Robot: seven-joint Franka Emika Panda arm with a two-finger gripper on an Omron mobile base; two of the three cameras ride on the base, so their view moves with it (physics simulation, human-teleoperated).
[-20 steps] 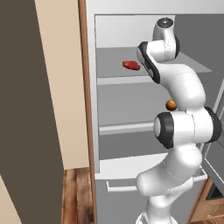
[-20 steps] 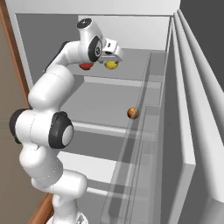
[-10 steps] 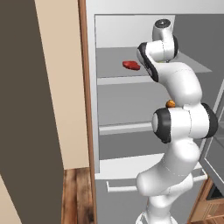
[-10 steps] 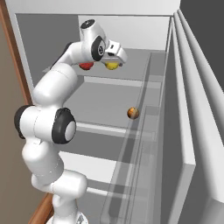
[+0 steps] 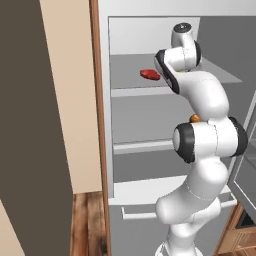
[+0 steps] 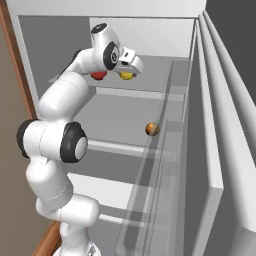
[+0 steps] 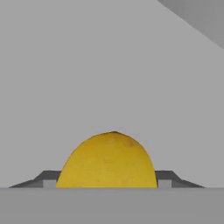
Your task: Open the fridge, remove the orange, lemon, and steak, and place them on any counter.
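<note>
Both gripper fingers press against the lemon between them.

Left base view: dark grey-brown wall panel fills the left side, flat and unlit. Next to it a beige wall section, plain, running down to the floor. Thin reddish-brown wooden trim strip stands vertical just beside the beige section. Wood plank floor, medium brown, shows at the bottom. Brown wooden cabinet corner at lower right, with a dark opening. Right base view: brown wall with wooden edge on the left. Light even, soft shadows.
</note>
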